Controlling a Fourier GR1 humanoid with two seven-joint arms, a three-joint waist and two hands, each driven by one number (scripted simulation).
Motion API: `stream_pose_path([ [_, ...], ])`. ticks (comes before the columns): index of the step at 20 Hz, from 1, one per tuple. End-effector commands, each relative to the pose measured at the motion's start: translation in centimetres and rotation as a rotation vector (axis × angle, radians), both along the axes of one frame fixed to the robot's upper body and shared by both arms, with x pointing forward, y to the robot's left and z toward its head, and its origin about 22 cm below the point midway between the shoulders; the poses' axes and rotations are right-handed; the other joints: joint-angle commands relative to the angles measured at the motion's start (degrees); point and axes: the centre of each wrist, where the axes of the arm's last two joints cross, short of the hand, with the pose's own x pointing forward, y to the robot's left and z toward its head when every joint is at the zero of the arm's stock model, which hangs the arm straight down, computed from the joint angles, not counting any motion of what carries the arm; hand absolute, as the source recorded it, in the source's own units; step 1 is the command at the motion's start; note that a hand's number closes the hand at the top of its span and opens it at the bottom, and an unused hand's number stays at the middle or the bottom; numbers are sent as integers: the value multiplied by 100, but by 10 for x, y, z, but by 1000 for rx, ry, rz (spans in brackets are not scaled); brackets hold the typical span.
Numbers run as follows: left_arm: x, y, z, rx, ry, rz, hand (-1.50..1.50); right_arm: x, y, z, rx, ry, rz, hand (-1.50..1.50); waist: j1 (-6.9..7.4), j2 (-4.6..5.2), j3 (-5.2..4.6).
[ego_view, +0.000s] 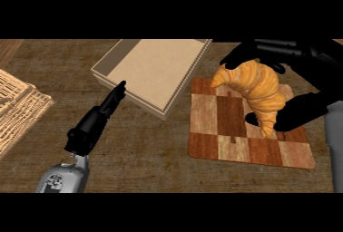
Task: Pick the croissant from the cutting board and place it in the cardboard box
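Croissant [258,86] held in right hand [295,68] over the cutting board [227,131].

The croissant sits above the board's far half, fingers and thumb curled round it. Bare worktop [147,145] separates the board's left edge from the open cardboard box [157,68], just beside its far corner. Left hand [100,118] lies flat, fingers straight, tips reaching just over the box's near wall. A wicker basket [17,106] occupies the left edge.

The cardboard box [153,68] sits at upper centre of the frame, with the cutting board [227,136] just beside it to the lower right. Over the board's upper right part, the right hand [301,81] holds the croissant [258,88]. A wicker basket [17,106] lies at the left edge, and the left hand [97,120] is between basket and box.
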Motion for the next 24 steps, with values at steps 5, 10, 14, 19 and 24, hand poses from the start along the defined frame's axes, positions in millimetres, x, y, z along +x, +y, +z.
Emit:
stream_pose_path([
  [5,1,0,-13,-6,4,-5,0,32,41,32,38,18,-73,150,28,12,0],
  [10,-3,-9,-5,-5,-5,-7,0,60,69,40,47,60,-63,150,71,20,-1],
  [14,9,-4,-17,-7,8,-11,0,73,84,29,67,109,-71,150,37,24,-1],
  [19,12,6,10,-1,1,-8,0,94,100,32,46,46,-152,150,79,29,0],
  [24,0,-11,-9,-6,-9,-26,0,115,126,0,-27,-10,-164,150,178,75,-3],
])
